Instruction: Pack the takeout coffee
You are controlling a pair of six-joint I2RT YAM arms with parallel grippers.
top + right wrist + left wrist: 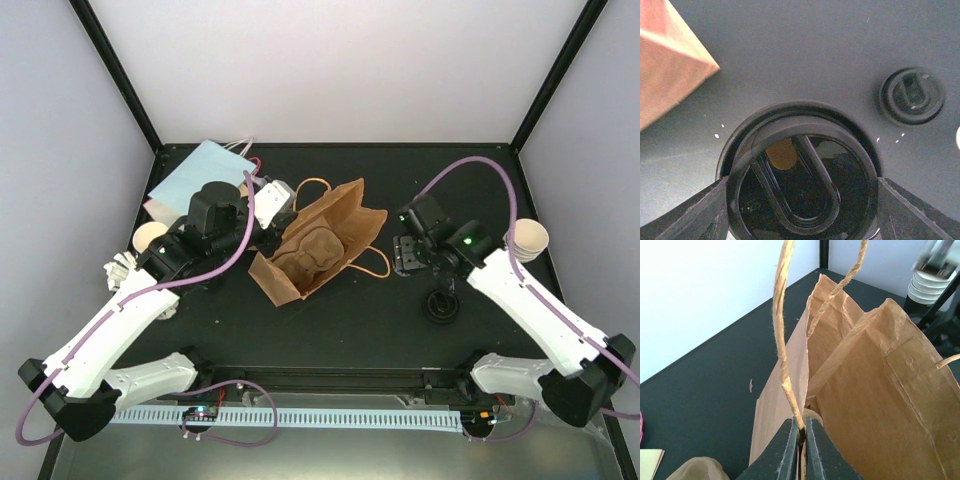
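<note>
A second round black lid [911, 96] sits nearest. Just beyond it the lidded cup [800, 170], glossy black with an oblong recess on top, stands upright on the table [805, 45], long axis vertical and lid facing up. The right gripper [803, 202] has its jaws set wide against the cup's sides. Farther left, the left gripper [801, 432] has its jaws pressed together on the brown bag [875, 390]'s twine handle [781, 340].

The black table [400, 320] carries a brown paper bag [320, 245] at its middle. Far left of the bag lies a flat pale-blue bag [195, 172], with a single paper cup [150, 237] nearer. Right of the bag lie a loose black lid [441, 307] and a lidded cup [800, 185]. A stack of paper cups [530, 240] stands farthest right.
</note>
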